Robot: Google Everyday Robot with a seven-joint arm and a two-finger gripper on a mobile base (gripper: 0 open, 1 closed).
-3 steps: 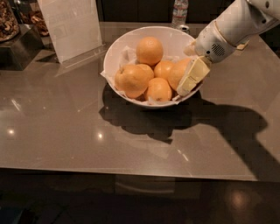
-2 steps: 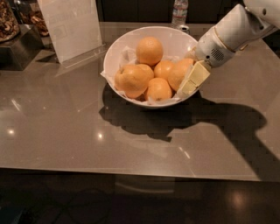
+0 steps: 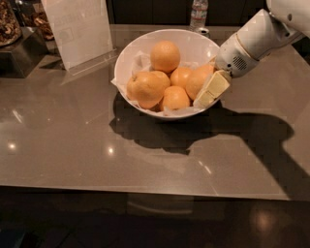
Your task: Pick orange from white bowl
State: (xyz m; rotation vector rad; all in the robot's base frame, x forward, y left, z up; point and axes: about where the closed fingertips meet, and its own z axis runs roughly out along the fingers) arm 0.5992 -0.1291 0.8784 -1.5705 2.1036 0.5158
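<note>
The white bowl stands at the middle back of the grey counter, lined with crumpled white paper and holding several oranges. The orange lies at the bowl's right side, round and evenly coloured, partly hidden by my gripper. My gripper reaches down from the upper right over the bowl's right rim and rests against this orange's right side. A big orange with a dark stem crease lies at the left. Smaller oranges lie at the back, the middle and the front.
A clear sign holder stands at the back left of the bowl. A dark stand with a jar is in the far left corner. A water bottle stands behind the bowl. My white arm crosses the upper right.
My gripper has shifted slightly down and left along the orange at the bowl's right side. The oranges and the bowl have not visibly moved.
</note>
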